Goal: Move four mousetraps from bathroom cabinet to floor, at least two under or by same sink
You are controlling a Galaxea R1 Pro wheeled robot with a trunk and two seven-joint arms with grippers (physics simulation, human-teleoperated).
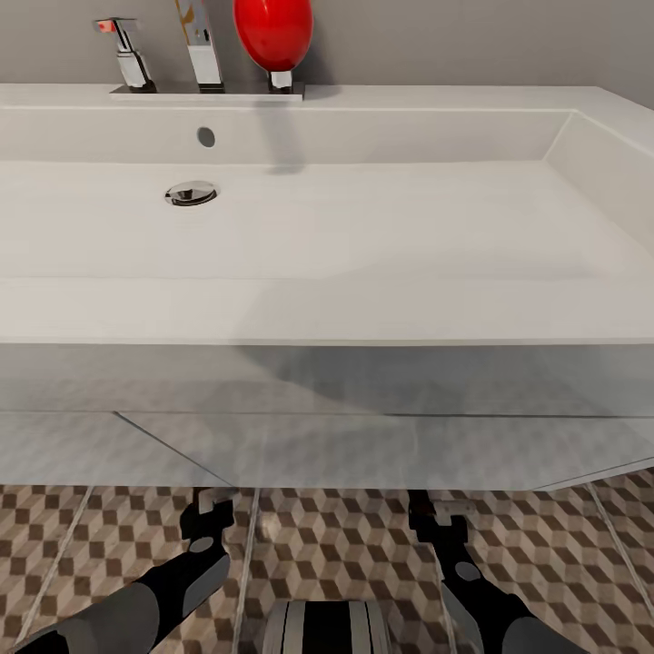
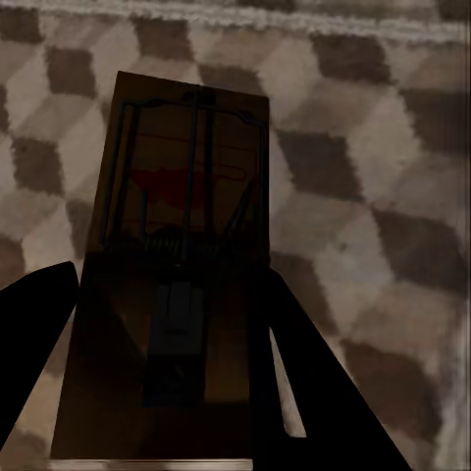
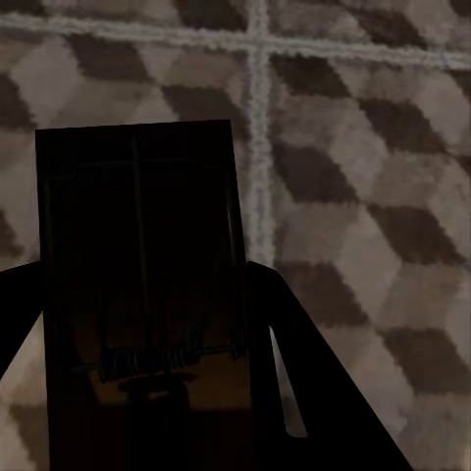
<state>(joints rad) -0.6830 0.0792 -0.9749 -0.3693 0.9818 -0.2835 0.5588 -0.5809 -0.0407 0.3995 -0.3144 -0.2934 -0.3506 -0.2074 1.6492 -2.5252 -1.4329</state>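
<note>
Below the white bathroom sink (image 1: 363, 300), each end effector grips a mousetrap over the bathroom floor (image 1: 345, 536): left end effector (image 2: 167, 392) clamps one mousetrap (image 2: 182, 265), right end effector (image 3: 147, 392) another mousetrap (image 3: 137, 255).

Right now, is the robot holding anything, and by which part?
Yes, each gripper holds a mousetrap flat between its fingers, gripped by the long side edges: the left trap and the right trap, both low over the floor.

Both arms are reaching forward beneath the bathroom sink (image 1: 327, 227), above the bathroom floor (image 1: 345, 545). One mousetrap (image 2: 177, 285) is sitting between the left gripper's (image 2: 172, 392) fingers; a second mousetrap (image 3: 142, 285) is sitting between the right gripper's (image 3: 147, 392) fingers. The faucet (image 1: 202, 45) is standing behind the basin.
</note>
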